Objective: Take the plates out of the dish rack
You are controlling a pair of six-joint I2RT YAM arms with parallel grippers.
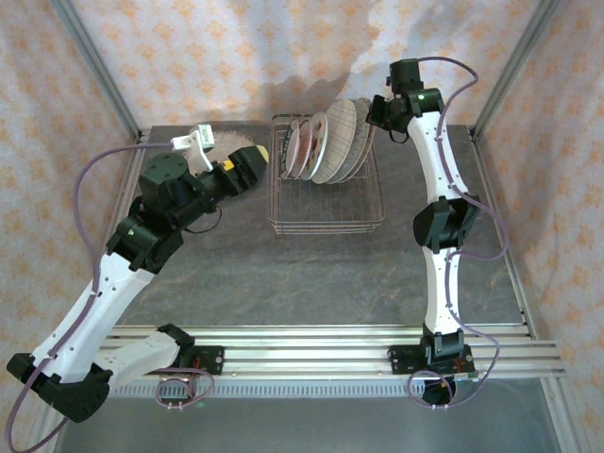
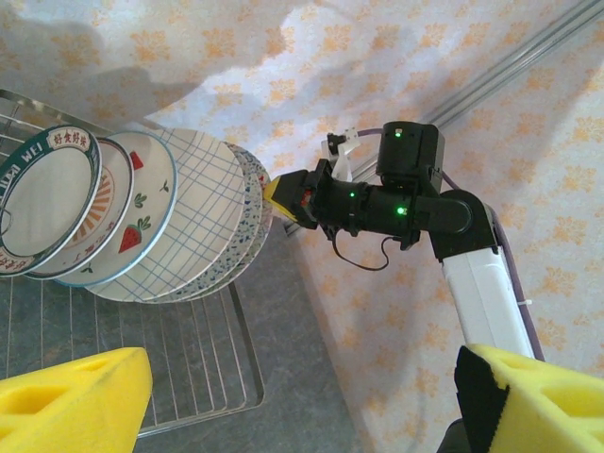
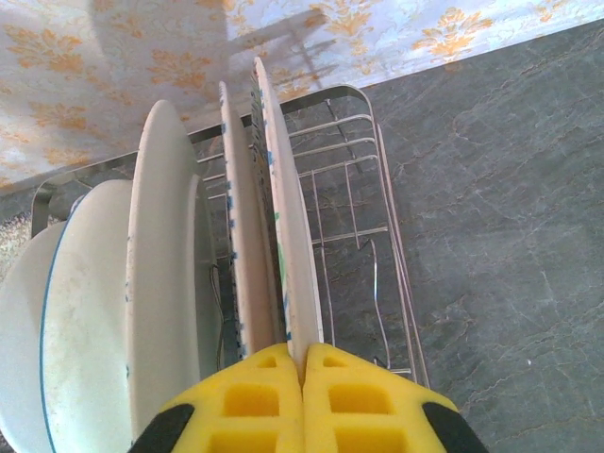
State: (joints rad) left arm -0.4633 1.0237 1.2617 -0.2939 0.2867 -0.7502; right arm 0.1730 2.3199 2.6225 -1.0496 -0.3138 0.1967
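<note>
The wire dish rack stands at the middle back of the table, with several plates upright in it, leaning right. My right gripper is shut on the top rim of the rightmost plate, its yellow pads pinching the edge. The left wrist view shows the same grip behind the blue-grid plate, the strawberry plate and the dark-rimmed plate. My left gripper hovers open just left of the rack, holding nothing. A beige shaggy mat lies flat behind it, partly hidden.
A patterned curtain wall closes the back, and metal frame posts stand at the corners. Bare grey table stretches in front of the rack to the aluminium rail.
</note>
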